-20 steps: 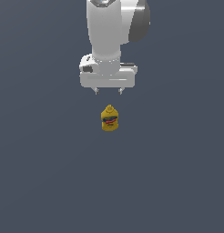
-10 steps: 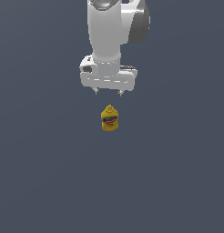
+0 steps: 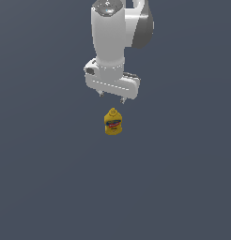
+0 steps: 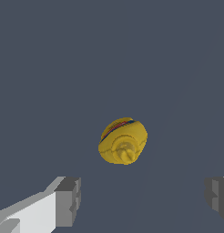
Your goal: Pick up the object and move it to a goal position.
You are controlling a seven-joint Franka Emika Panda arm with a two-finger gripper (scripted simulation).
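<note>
Seen from outside: a white arm (image 3: 112, 37) hung down from the top edge, slightly toward the exterior view's left of centre, ending in the tool (image 3: 111, 97). Tool spread wide, nothing between its two short fingertips (image 3: 101, 94). Tilted a little, the fingertip toward the exterior view's left sitting higher than the other. Just below it, and apart from it, stood the mustard bottle (image 3: 113, 122), upright on the plain dark grey surface (image 3: 47, 178), pointed cap up, blue-and-red label facing the camera. Narrower than the tool above. A clear gap between cap and fingertips; no contact.

From the wrist: one grey pad (image 4: 68, 201) on a white finger at one lower corner, then the mustard bottle (image 4: 123, 141) seen from above, cap tip near the middle, a strip of label along its far side, then the other pad at the opposite edge, partly cut off. Bottle lying beyond the open gap, touching neither pad. Surface (image 4: 50, 68) bare grey around it.
</note>
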